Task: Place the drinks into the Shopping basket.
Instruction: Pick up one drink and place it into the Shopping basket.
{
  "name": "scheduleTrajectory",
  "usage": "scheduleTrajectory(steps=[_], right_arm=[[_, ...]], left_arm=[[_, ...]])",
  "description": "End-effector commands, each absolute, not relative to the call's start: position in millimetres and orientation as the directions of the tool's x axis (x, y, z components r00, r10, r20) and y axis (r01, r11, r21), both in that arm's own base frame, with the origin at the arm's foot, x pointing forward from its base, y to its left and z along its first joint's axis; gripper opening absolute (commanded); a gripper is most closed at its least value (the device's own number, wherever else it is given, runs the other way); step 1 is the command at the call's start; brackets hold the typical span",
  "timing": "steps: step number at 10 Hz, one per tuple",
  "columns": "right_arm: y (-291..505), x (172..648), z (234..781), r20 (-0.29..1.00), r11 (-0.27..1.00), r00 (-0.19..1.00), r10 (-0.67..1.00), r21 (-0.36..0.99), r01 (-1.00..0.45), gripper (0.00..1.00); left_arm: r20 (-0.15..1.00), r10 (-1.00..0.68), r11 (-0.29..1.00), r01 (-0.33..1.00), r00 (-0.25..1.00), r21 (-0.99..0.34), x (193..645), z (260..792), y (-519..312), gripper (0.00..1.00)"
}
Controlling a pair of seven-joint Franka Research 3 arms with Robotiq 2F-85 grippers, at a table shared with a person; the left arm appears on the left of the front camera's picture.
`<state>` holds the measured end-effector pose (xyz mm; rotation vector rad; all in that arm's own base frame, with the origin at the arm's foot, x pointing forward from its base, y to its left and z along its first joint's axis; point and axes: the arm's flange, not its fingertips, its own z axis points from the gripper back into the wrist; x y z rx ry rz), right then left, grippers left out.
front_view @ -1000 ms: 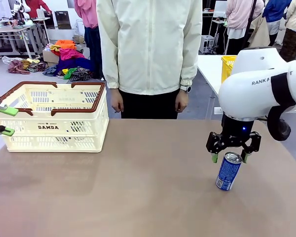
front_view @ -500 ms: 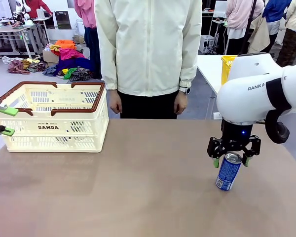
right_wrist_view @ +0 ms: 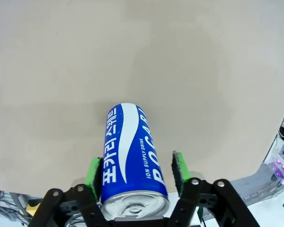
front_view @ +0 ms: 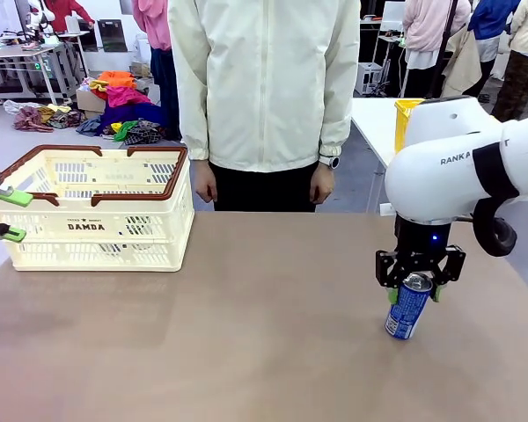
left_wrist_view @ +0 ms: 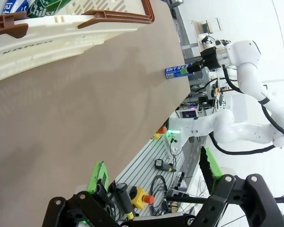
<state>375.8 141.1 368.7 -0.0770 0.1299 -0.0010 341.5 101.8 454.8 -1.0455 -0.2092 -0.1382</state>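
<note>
A blue can [front_view: 408, 309] with white text stands slightly tilted on the table at the right; it also appears in the wrist views, blue can [right_wrist_view: 132, 156] and blue can [left_wrist_view: 177, 71]. My right gripper [front_view: 414, 294] straddles its silver top. One green pad is against the can, and a thin gap remains at the other pad [right_wrist_view: 179, 166]. The cream Shopping basket [front_view: 97, 224] with its brown rim sits at the far left. Inside the Shopping basket [left_wrist_view: 61, 33] lie a blue can [left_wrist_view: 14, 5] and a green can [left_wrist_view: 42, 7]. My left gripper [front_view: 9, 216] hovers open beside the basket's left end.
A person in a pale jacket [front_view: 264, 83] stands at the table's far edge, hands down at their sides. A small yellow basket [front_view: 405, 114] sits on another table behind my right arm. Bare tabletop [front_view: 246, 316] lies between the basket and the can.
My right gripper has come down over the can's top and its fingers have drawn in close around it. The left arm and the person have stayed still.
</note>
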Motion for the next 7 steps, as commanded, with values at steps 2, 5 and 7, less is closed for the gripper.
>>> scheduleTrajectory(steps=[2, 5, 7], right_arm=[[144, 379, 369, -0.127, 0.994, 0.992, 0.005, -0.109, -0.019, 0.0], [143, 377, 373, -0.13, 0.994, 0.991, 0.028, -0.103, -0.042, 0.0], [137, 382, 423, -0.095, 0.993, 0.995, 0.03, -0.109, -0.04, 0.0]], left_arm=[[0.236, -0.025, 0.496, 0.217, 0.971, -0.841, 339, 455, 103, 1.0], [0.236, -0.025, 0.496, 0.217, 0.971, -0.841, 339, 455, 103, 1.0], [0.236, -0.025, 0.496, 0.217, 0.971, -0.841, 339, 455, 103, 1.0]])
